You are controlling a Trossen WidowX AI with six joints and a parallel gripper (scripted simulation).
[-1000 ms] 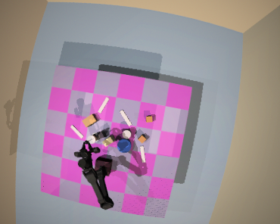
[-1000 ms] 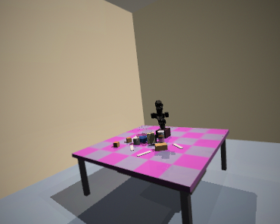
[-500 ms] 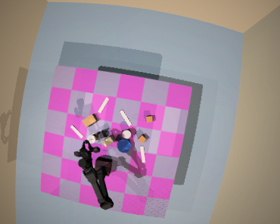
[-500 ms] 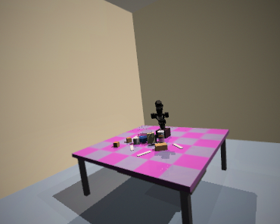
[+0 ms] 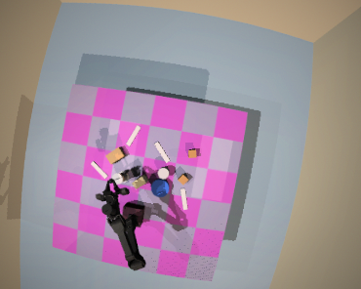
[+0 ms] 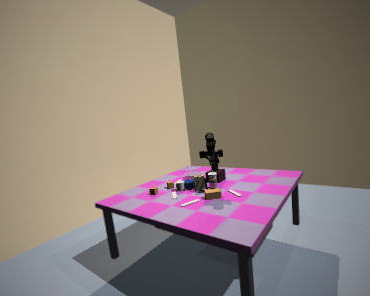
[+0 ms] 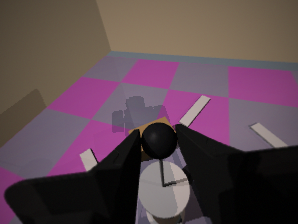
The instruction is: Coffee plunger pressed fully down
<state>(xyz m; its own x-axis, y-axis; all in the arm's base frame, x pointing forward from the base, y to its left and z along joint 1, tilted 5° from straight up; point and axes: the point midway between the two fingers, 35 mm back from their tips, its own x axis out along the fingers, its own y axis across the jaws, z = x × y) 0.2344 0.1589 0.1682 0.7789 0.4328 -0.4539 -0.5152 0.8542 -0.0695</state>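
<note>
1. We see a square table (image 6: 268,227) with dark legs, its top a checker of magenta and pale grey-lilac squares, standing on a blue-grey floor (image 5: 281,68).
2. Plain tan walls (image 6: 63,100) meet in a corner behind the table; the wall on the right lies in shade and reads darker.
3. Our gripper (image 7: 159,141) is closed partway on the black plunger knob (image 7: 159,139), one finger pressed to each side of the ball.
4. Below the knob a thin rod runs down to the white lid of the coffee press (image 7: 163,192), which stands upright on the table directly under the wrist.
5. In the top view the press (image 5: 117,178) sits left of centre on the checkered top, at the tip of the black arm (image 5: 125,229).
6. A tan block (image 5: 114,155) lies just beyond the press, and a blue round object (image 5: 160,187) sits to its right.
7. Several white strips (image 5: 162,151) lie scattered flat around the cluster, with small orange cubes (image 5: 192,153) farther right.
8. The arm casts a soft shadow on the left wall, and the table throws a dark patch on the floor beneath it.
</note>
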